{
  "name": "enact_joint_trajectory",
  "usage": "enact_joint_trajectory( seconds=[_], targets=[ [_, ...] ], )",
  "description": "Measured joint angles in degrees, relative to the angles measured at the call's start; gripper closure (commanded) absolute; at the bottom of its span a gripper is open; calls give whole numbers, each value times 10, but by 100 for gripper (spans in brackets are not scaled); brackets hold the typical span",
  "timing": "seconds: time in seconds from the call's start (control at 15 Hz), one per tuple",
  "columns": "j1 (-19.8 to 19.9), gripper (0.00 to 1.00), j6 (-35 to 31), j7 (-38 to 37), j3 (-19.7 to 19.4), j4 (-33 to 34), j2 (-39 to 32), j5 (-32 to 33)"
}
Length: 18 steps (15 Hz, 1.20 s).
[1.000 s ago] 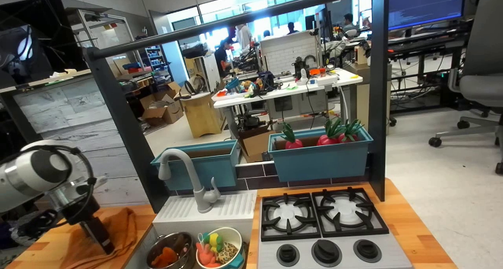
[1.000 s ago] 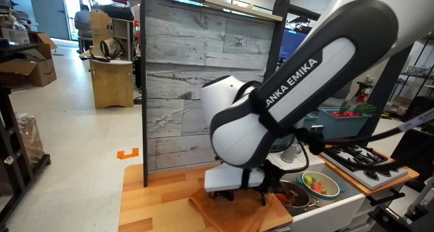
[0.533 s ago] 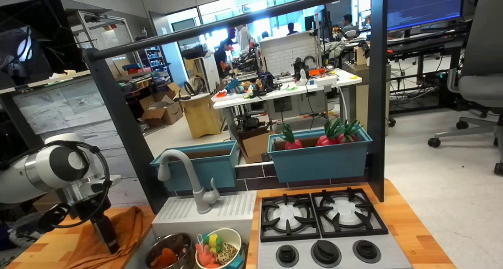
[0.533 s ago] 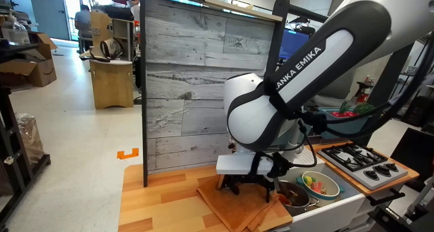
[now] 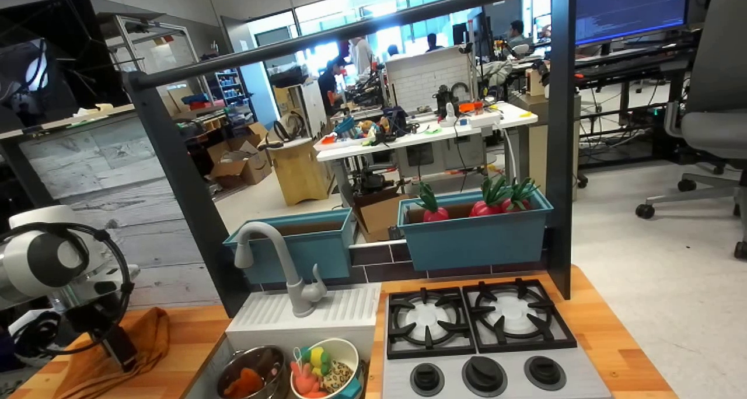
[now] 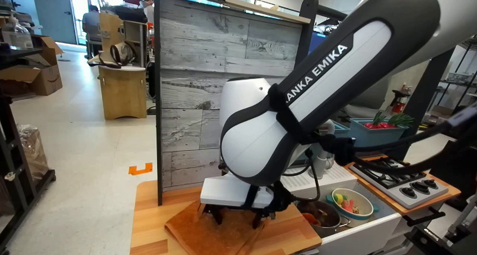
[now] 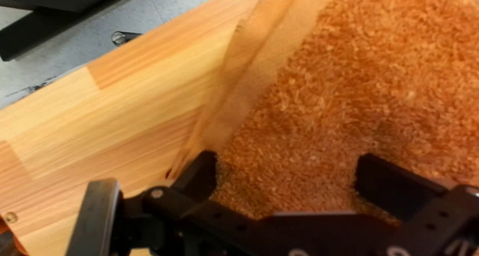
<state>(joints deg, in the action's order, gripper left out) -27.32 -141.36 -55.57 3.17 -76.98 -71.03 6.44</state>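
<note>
Cloth (image 7: pixel 355 98): orange, lying on wood counter (image 6: pixel 152 217) beside sink (image 6: pixel 367 232). Directly under gripper (image 7: pixel 286 162), with jaws wide apart and aimed down; at cloth level in both exterior views, firm contact hard to tell. In wrist view: fuzzy face, smooth hem just beside one finger (image 7: pixel 202 173), partly blurred. In exterior view: raised fold (image 5: pixel 154 332). Inside sink: pot (image 6: pixel 328 230) with orange item, just beside bowl (image 6: pixel 359 197) of bright items. Farther along: faucet (image 5: pixel 286 259), then stove (image 5: pixel 454 371). At counter edge: panel (image 6: pixel 223 98), upright, grey planks.
</note>
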Motion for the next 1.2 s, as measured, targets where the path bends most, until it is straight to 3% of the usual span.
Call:
enact_joint_trajectory(
  seconds=[0.4, 0.6, 0.93, 1.2],
  targets=[
    [-42, 0, -42, 18, -24, -34, 36, 46],
    [-87, 0, -87, 5, -56, -110, 107, 85],
    [-176, 0, -170, -12, -119, -242, 237, 93],
    [-189, 0, -197, -11, -118, -325, 322, 93]
  ],
)
